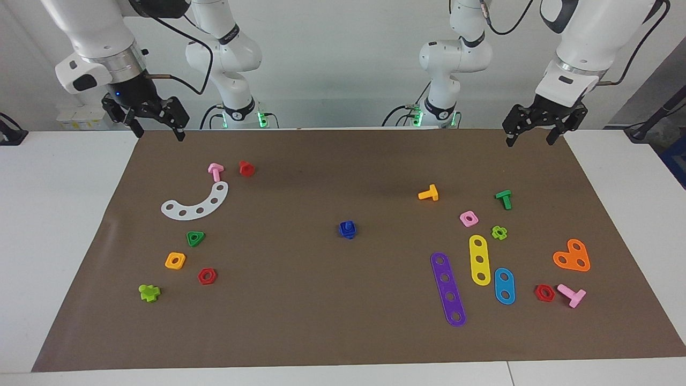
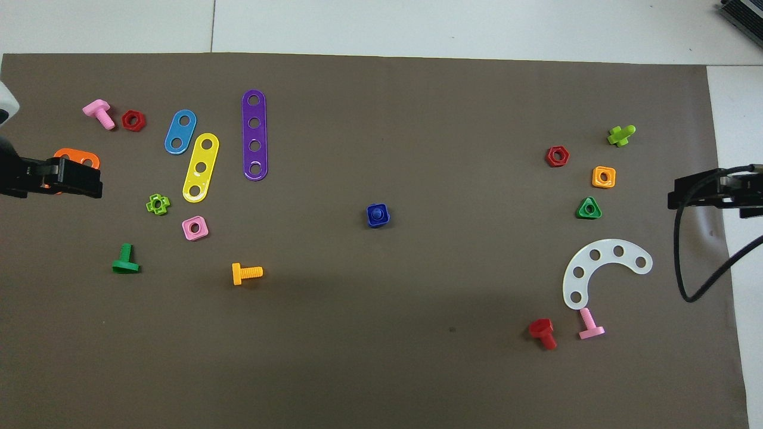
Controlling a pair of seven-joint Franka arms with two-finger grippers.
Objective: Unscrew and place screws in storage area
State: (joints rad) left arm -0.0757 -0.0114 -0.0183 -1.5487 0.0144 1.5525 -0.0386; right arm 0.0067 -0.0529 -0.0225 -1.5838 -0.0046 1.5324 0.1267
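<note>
The dark-blue bolt [image 1: 348, 229], seemingly threaded into a dark-blue square nut, stands mid-counter, nearer the robots than the purple four-hole strip [image 1: 448, 289]. The left tool [image 1: 530, 136] and right tool [image 1: 156, 128] hang spread and empty, well apart from the bolt. With nothing bracing the nut, it may simply spin along with the bolt.

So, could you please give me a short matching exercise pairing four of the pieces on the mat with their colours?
Pieces:
1. curved five-hole plate
2. four-hole strip
3. bolt in its square nut at mid-mat
4. heart-shaped plate

Colours:
A. orange
B. dark blue
C. white
D. purple

Pairs: 1-C, 2-D, 3-B, 4-A
</note>
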